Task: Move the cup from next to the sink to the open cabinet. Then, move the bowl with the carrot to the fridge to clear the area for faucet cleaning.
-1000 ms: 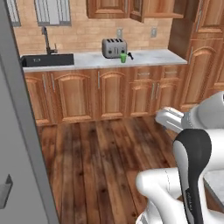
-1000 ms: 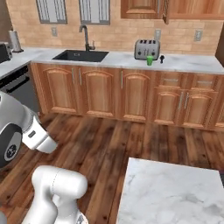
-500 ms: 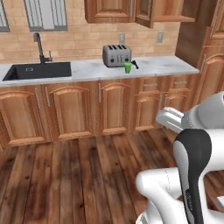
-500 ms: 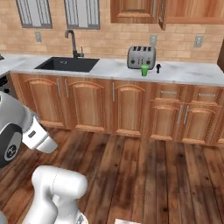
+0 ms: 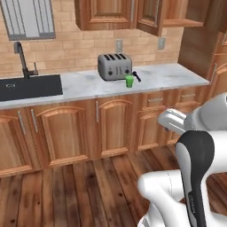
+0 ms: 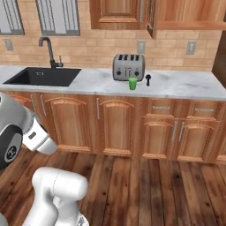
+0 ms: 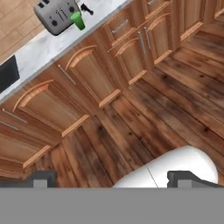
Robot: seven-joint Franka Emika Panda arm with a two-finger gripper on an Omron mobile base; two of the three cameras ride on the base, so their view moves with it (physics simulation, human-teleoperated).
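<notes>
A kitchen: marble counter (image 5: 168,76), black sink (image 5: 27,87), toaster (image 5: 114,66), wooden base cabinets (image 6: 114,127).

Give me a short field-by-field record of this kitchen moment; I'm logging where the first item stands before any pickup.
cup: green cup upright on the marble counter, just in front of the toaster
sink: black sink set in the counter, well left of the cup
faucet: black faucet behind the sink
cabinet: open cabinet on the wall above and right of the cup
gripper: open gripper, holding nothing, far from the counter
</notes>
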